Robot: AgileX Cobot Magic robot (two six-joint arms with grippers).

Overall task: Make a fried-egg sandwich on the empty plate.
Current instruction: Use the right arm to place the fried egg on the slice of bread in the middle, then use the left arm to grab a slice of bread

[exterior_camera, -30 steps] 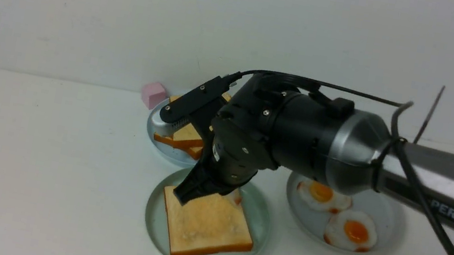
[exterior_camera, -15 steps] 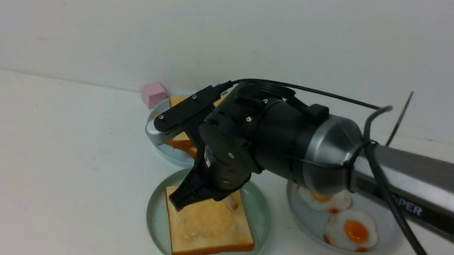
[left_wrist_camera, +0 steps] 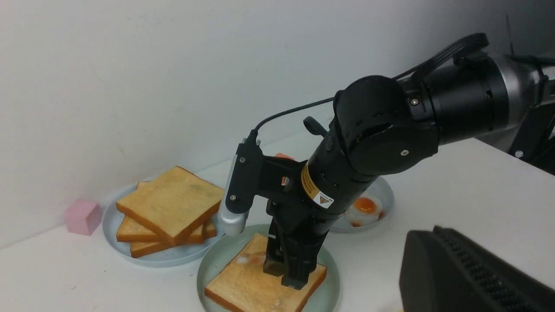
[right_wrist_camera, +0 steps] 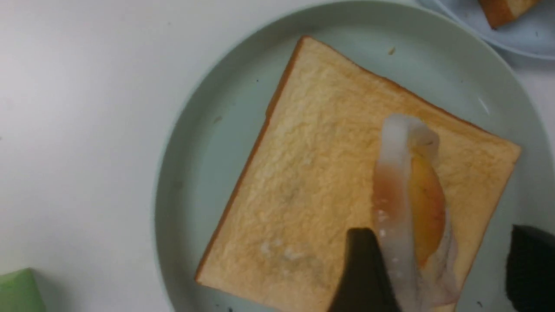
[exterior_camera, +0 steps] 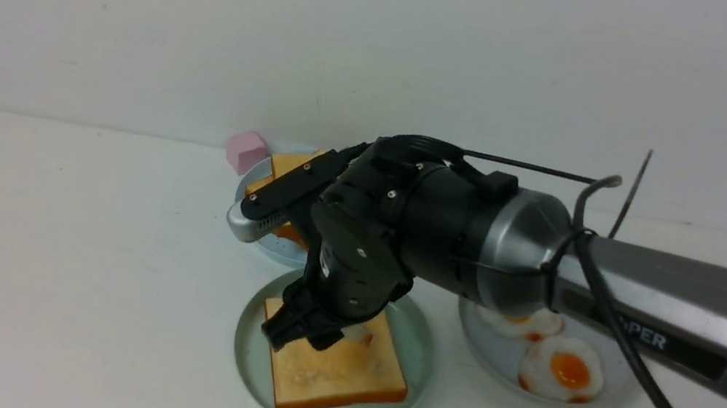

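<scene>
Right wrist view: open right gripper (right_wrist_camera: 438, 277) around a folded fried egg (right_wrist_camera: 401, 195), unheld, on toast (right_wrist_camera: 303, 186) on a green plate (right_wrist_camera: 208, 130); left gripper (left_wrist_camera: 459, 268) closed.

Looks like a lab or test setup: a robot arm (exterior_camera: 448, 226) reaches over a bare white table (exterior_camera: 64, 272) against a plain wall (exterior_camera: 216, 24), with toast (exterior_camera: 342, 378) and eggs (exterior_camera: 561, 370) on plates, no kitchen fittings
</scene>
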